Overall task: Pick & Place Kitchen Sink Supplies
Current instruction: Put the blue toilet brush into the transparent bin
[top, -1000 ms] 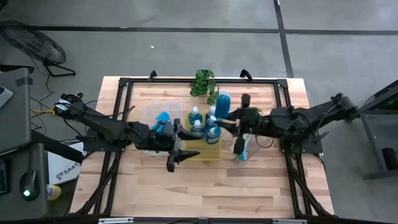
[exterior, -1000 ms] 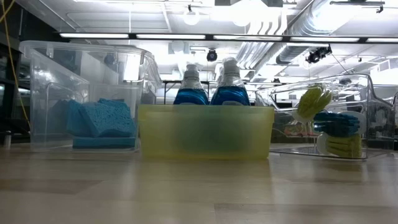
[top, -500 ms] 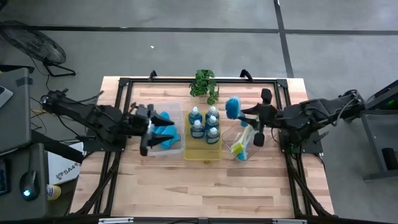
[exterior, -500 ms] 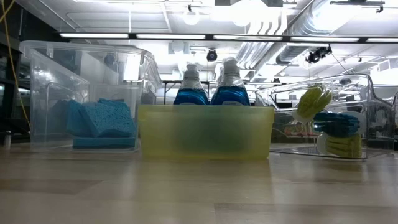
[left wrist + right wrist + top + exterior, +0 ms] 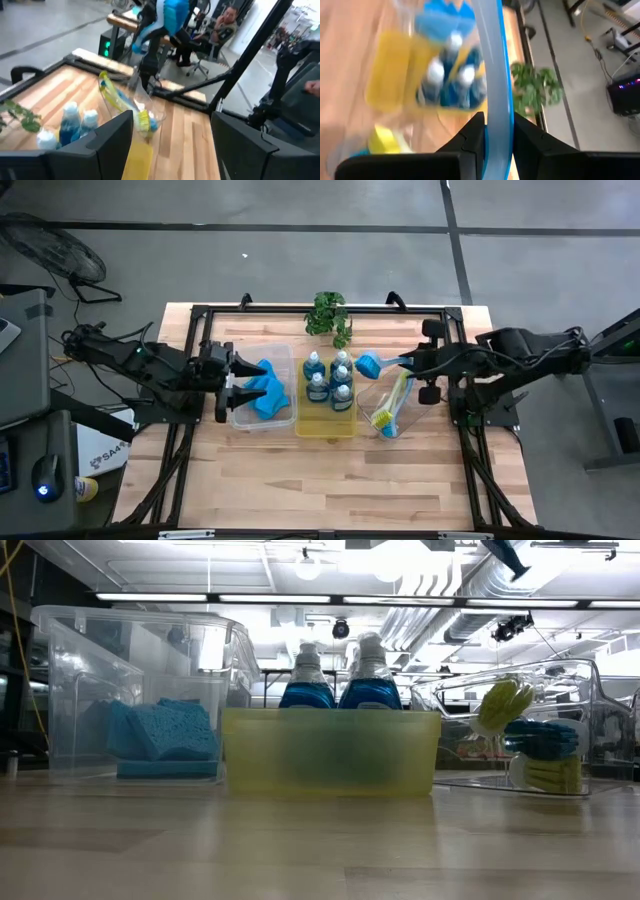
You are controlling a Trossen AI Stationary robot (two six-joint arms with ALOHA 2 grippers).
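I see the blue dish brush [image 5: 370, 363] clamped by its handle in my right gripper [image 5: 413, 360], above the wooden table [image 5: 300, 470]. My left gripper [image 5: 236, 376] gapes empty beside the sponges [image 5: 263, 392]. Grey floor [image 5: 250, 260] surrounds the table.

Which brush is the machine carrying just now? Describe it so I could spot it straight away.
Start at the yellow tray of soap bottles in the middle of the wooden table. Just right of it, the right end effector holds a blue brush by its pale blue handle, above the table. The other brushes lie in the clear tray; only this one is lifted.
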